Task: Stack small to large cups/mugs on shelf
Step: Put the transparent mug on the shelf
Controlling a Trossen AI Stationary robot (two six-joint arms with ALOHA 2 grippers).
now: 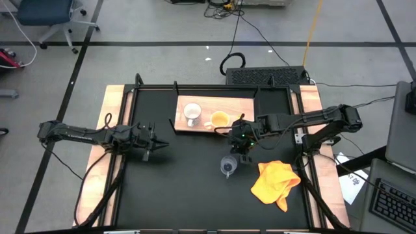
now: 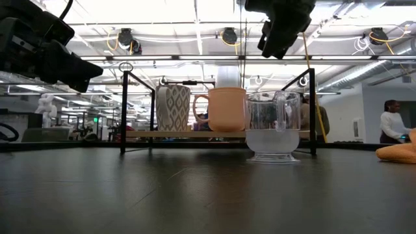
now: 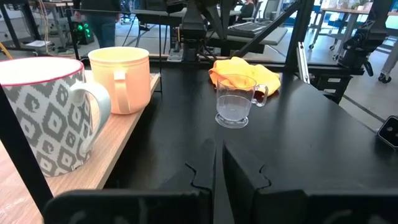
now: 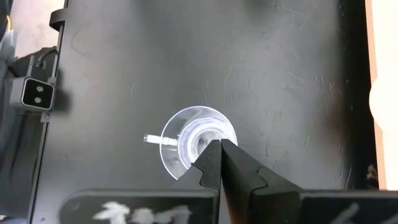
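High view. The shelf (image 1: 244, 104) lies at the far middle of the worktop (image 1: 175, 182). The white mug (image 1: 192, 114) and the orange-yellow mug (image 1: 220, 119) stand on it side by side. The glass cup (image 1: 227, 167) stands on the worktop, apart from the shelf and left of the yellow cloth (image 1: 276, 182). The right pincer (image 1: 242, 151) hangs just beside the glass cup, on the shelf side. The left pincer (image 1: 155, 147) waits over the left part of the worktop. The step in hand appears to be the pickup of the glass cup. To do it well, open the right pincer before descent, centre one finger inside the rim and one outside, and keep clear of the handle.

Low view. The glass cup (image 2: 273, 127) stands upright on the worktop in front of the shelf (image 2: 195, 134). The right pincer (image 2: 281, 40) hangs above it, not touching. The lift should be vertical, high enough to clear the shelf edge.

Left wrist view. The left pincer (image 3: 214, 165) is clenched almost fully and holds nothing. It faces the glass cup (image 3: 236, 99), well apart from it. Both mugs stand on the shelf (image 3: 124, 134).

Right wrist view. The right pincer (image 4: 219, 155) is clenched tight, fingertips together, and grasps nothing. It points down over the rim of the glass cup (image 4: 180, 146). The clear wall is thin; a moderate grip appears sufficient.
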